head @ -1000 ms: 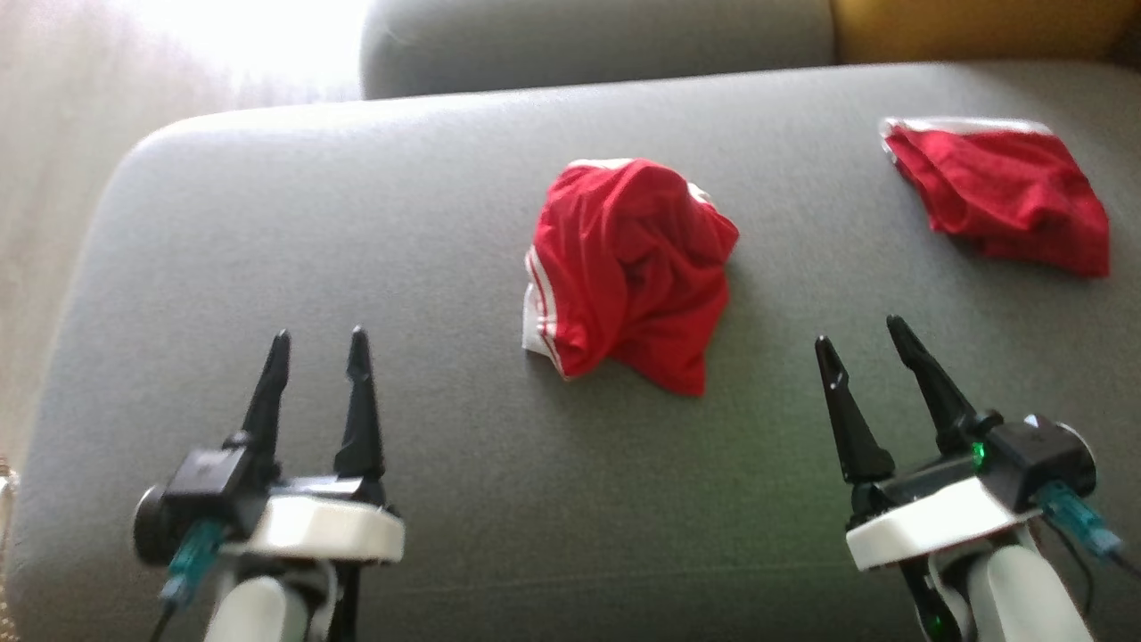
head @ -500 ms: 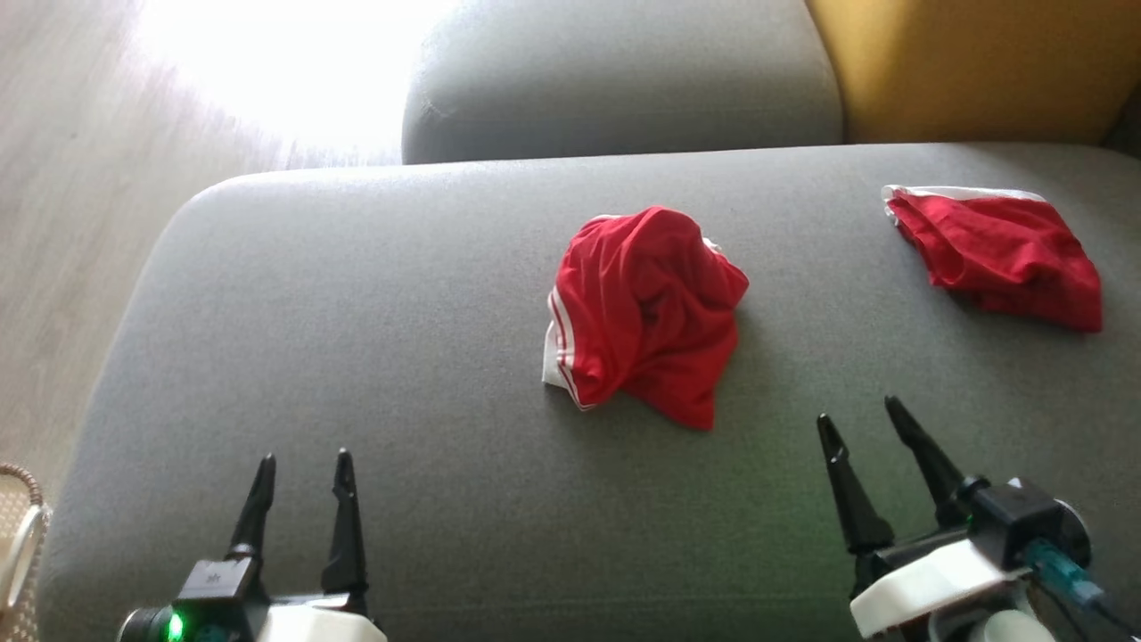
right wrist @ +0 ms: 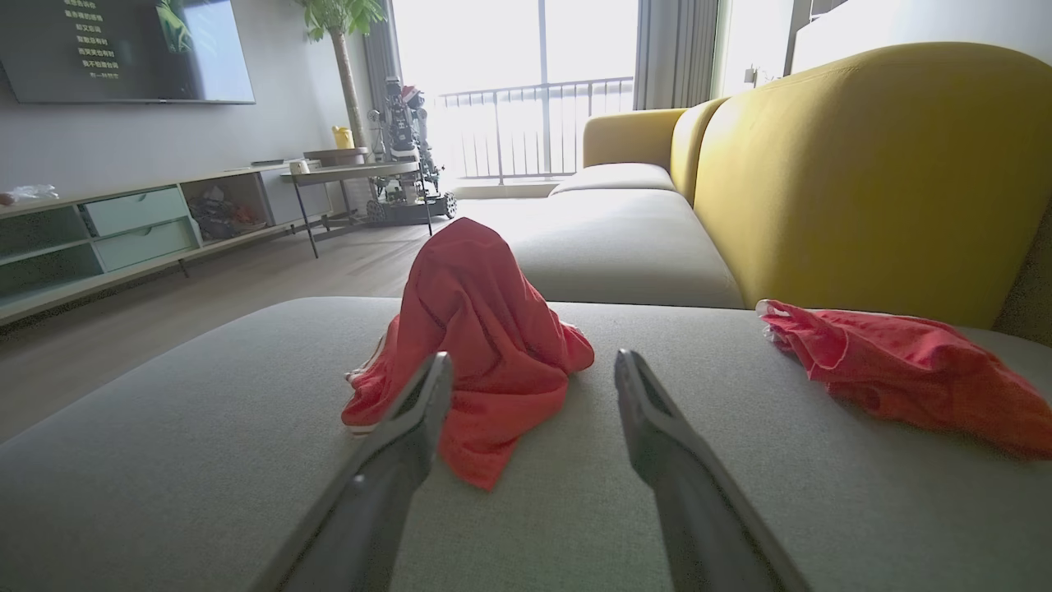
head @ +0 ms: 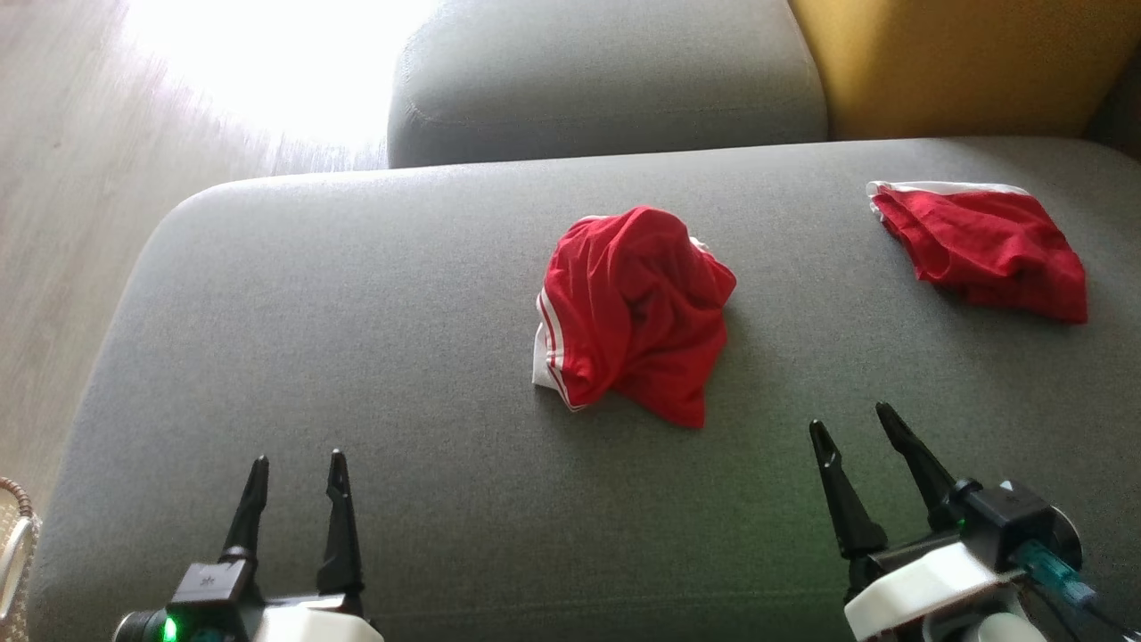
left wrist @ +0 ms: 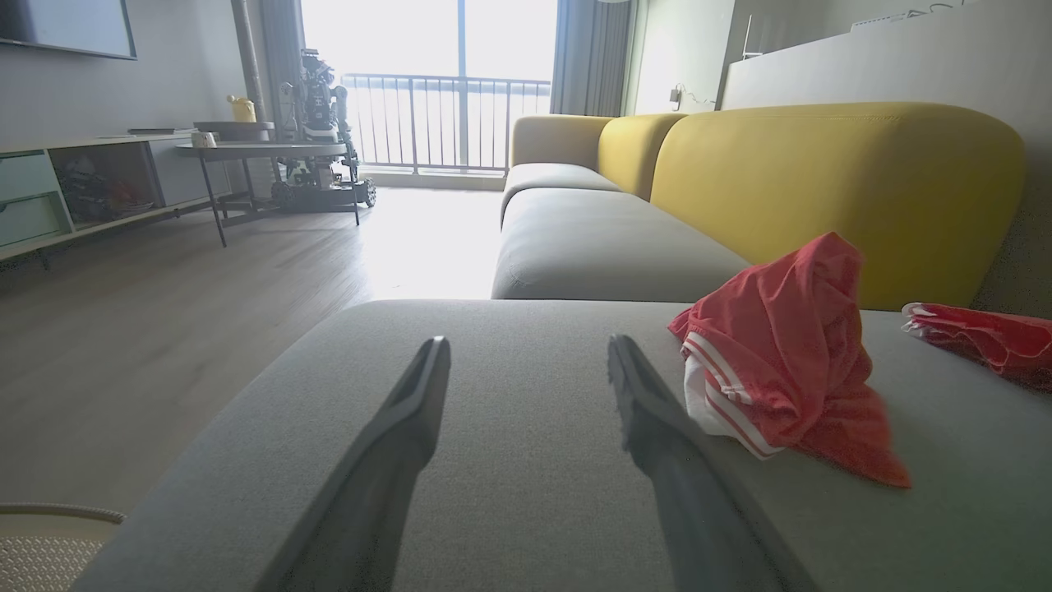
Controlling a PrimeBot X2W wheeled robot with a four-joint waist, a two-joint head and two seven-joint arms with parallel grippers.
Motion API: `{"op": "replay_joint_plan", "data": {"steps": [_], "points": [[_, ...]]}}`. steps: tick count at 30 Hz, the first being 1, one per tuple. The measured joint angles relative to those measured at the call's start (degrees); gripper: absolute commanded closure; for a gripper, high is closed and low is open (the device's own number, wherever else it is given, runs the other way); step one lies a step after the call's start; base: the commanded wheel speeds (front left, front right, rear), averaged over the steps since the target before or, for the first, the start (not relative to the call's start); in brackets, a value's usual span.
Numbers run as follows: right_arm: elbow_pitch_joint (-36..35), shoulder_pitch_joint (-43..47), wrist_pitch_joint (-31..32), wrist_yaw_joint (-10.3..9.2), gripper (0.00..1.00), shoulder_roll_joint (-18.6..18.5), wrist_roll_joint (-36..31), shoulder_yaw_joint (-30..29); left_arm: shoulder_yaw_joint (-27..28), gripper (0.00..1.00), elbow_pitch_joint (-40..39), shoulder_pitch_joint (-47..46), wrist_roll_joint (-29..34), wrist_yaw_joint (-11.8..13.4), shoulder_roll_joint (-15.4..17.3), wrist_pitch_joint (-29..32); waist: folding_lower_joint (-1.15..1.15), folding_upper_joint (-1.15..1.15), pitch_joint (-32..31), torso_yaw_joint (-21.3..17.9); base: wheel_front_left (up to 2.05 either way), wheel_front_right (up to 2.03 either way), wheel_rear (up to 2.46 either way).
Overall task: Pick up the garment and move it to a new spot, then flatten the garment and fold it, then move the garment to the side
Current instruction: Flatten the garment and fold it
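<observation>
The garment [head: 637,312] is a crumpled red heap with red-and-white striped trim at its left edge, lying in the middle of the grey sofa cushion [head: 357,312]. The left wrist view has the garment [left wrist: 789,353] to the right of the fingers, and the right wrist view has the garment [right wrist: 477,329] just ahead and left. My left gripper [head: 298,460] hovers open at the near left, well short of the heap. My right gripper [head: 849,418] is open at the near right, a little nearer to it. Nothing sits between the fingers of the left gripper [left wrist: 528,340] or the right gripper [right wrist: 534,355].
A second red cloth [head: 980,250] with a white edge lies flat at the cushion's far right. A yellow backrest [head: 963,62] rises behind it. Another grey seat [head: 606,80] lies beyond. Wood floor [head: 71,178] runs along the left, with a woven basket [head: 11,553] at the lower left.
The head camera has tilted, so the whole picture has shifted. Both grippers now sit lower in the frame and farther from the garment, still open. Neither red cloth has moved on the cushion.
</observation>
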Motion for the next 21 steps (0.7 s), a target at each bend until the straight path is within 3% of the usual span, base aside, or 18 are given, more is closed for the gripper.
{"op": "replay_joint_plan", "data": {"steps": [17, 21], "points": [[-0.23, -0.03, 0.00, 0.00, 0.00, 0.00, 0.41, 0.01, 0.70, 0.00, 0.67, -0.01, -0.11, -0.08, -0.01, 0.00, 0.01, 0.00, 1.10, 0.00, 0.00, 0.00, 0.00], [-0.36, -0.08, 0.00, 0.00, 0.00, 0.01, 0.07, 0.05, -1.16, 0.00, 1.83, -0.26, -2.59, -0.24, -0.01, 0.00, 0.01, 0.00, 2.43, -0.07, 0.00, 0.00, 0.00]]}}
